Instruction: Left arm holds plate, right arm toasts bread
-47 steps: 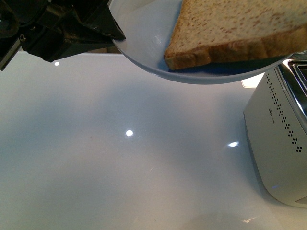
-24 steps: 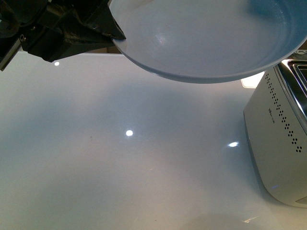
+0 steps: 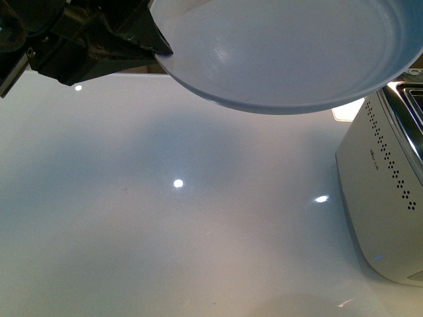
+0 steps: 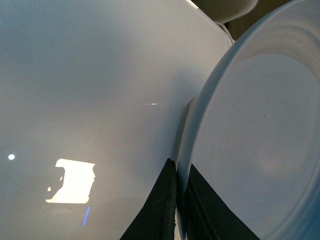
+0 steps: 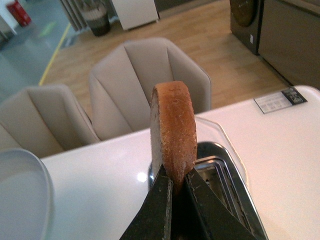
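Bread: square tan slice with a golden-brown crust (image 5: 172,132), upright and edge-on, just above the slots of the silver-white metal toaster (image 5: 222,170).
Right pincer (image 5: 178,176): black, clamped on the slice's lower edge.
Plate: round, pale blue-white, glossy (image 3: 284,53), empty, tilted, raised off the white glossy worktop (image 3: 165,231).
Left pincer (image 3: 155,43): black, angular, closed on the plate rim.
Progress: slice off the plate; not yet in a slot. Lowering and starting the toaster are likely left.
Room: worktop bare under the plate; plate rim near the toaster top.

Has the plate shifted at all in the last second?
No. The plate sits exactly as before over the toaster corner, rim clamped by the left gripper.
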